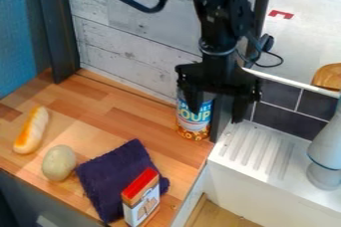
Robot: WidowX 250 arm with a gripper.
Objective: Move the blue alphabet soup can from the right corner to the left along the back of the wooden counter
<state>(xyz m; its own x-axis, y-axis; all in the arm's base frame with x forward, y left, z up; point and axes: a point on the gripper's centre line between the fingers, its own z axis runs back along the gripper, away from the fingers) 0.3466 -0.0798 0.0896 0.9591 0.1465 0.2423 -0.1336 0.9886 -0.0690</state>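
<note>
Although the soup can (194, 124) stands upright on the wooden counter (126, 114), I find my gripper (216, 115) beside it with fingers spread, holding nothing; I judge a secure grasp still unmade.

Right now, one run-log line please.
gripper: open, at soup can | soup can: upright by wall | cloth: on counter | box: upright at cloth's corner | oval item: between cloth and bread
</note>
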